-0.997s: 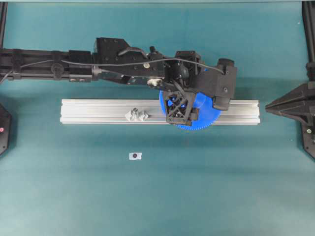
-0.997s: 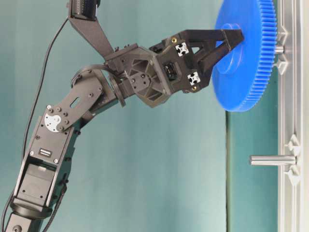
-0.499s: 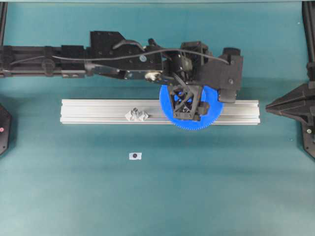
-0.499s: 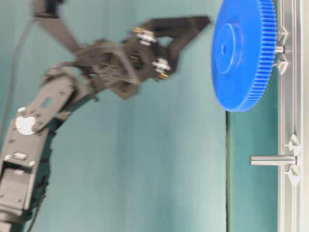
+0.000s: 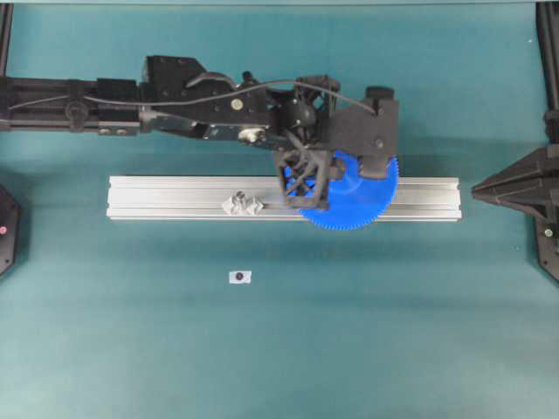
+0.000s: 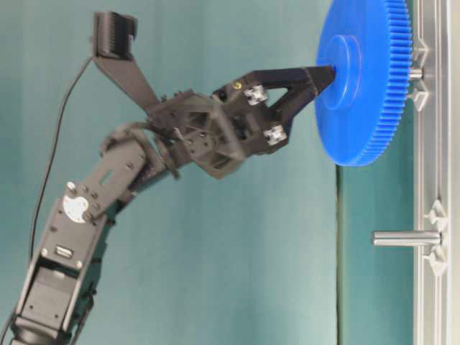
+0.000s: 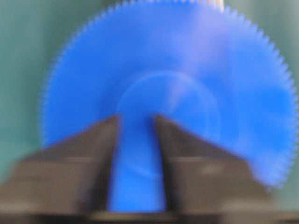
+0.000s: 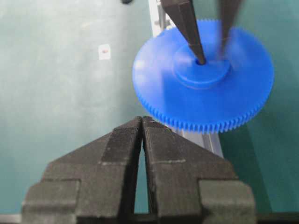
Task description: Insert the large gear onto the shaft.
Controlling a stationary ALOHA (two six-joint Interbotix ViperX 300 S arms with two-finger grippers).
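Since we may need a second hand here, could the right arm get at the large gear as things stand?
Probably yes: the right gripper faces the large gear over the rail's right end, though the left gripper's fingers already press its hub.

One camera looks straight down on me from well above the table, taking in the whole aluminium rail [image 5: 175,198]; a second sits at table height, rolled sideways so the rail runs up its right edge. My left wrist camera is pressed close and blurred against the large gear [image 7: 187,93], while my right wrist camera looks past its own fingers [image 8: 121,149] from farther back. All four views share that gear.
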